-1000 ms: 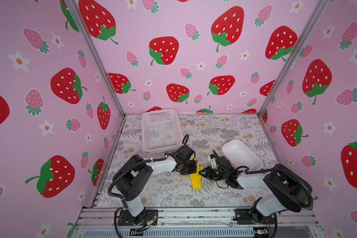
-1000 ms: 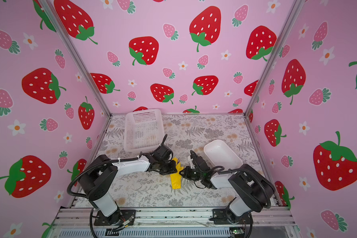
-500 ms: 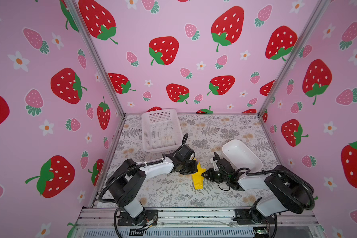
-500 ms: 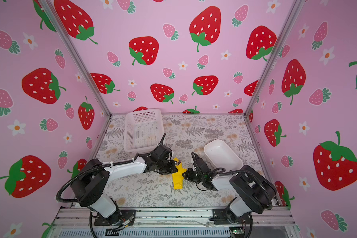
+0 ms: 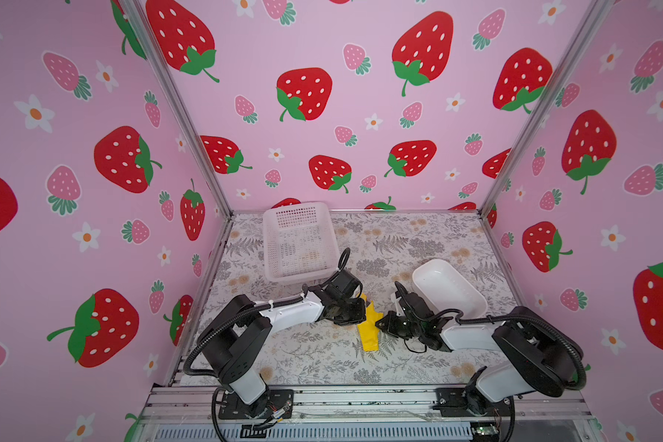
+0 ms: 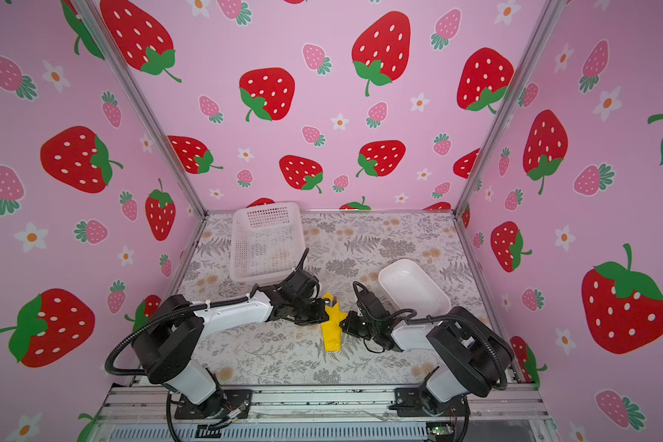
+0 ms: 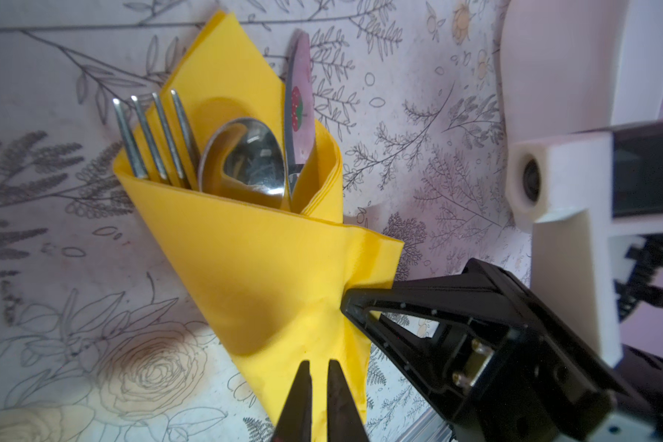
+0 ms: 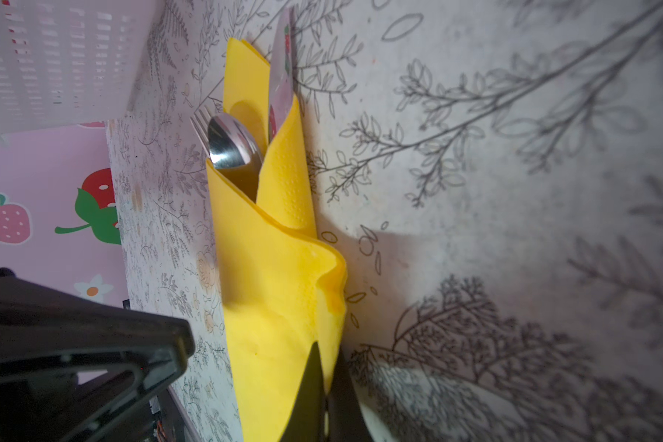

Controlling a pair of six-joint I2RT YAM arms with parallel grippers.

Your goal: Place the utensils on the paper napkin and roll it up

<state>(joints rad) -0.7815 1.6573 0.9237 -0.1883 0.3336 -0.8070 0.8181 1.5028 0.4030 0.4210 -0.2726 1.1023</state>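
**Late stage of rolling.** Utensils [image 7: 251, 162] lay inside the paper napkin [image 7: 268, 275], heads poking out. The bundle sat mid-table [image 5: 322, 363], in front of basket [image 5: 272, 245] & tray [image 5: 429, 264], btw. the two grippers. Placement judged done. The wrap looked loose, w/ one flap [image 7: 375, 252] standing off, so closing it & tightening prob. remained. R gripper [image 8: 326, 371]: jaws closed, apparently pinching that flap's edge. L gripper [image 7: 318, 367]: jaws almost together over the narrow end, nothing evidently held.

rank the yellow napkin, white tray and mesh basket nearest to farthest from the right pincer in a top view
1. yellow napkin, touching the right pincer, centre.
2. white tray, just behind it, right side.
3. mesh basket, back left.
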